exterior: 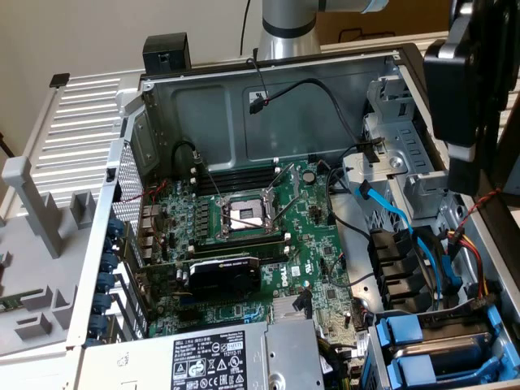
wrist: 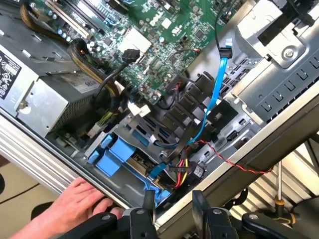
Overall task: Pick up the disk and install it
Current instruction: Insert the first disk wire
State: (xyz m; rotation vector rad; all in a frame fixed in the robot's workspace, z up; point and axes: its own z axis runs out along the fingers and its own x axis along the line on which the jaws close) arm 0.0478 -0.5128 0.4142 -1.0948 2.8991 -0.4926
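Observation:
The disk (exterior: 445, 344) lies flat in the drive bay at the open computer case's near corner, on the exterior view's right. Its grey metal shows between bright blue carrier rails (exterior: 400, 333). In the wrist view the blue carrier (wrist: 117, 155) sits in the bay with coloured cables plugged in beside it. My gripper (wrist: 173, 211) hovers over the case's edge rail above that bay, open, with nothing between its black fingers (wrist: 148, 203). In the exterior view the gripper (exterior: 475, 175) hangs high over the case's right side, well apart from the disk.
A person's hand (wrist: 75, 203) rests on the case rim beside the bay. The silver power-supply box (exterior: 236, 357) fills the near side, next to the green motherboard (exterior: 244, 219). A blue cable (exterior: 390, 215) and black connectors (exterior: 398, 260) run over the bay. A screwdriver (wrist: 279, 199) lies outside the case.

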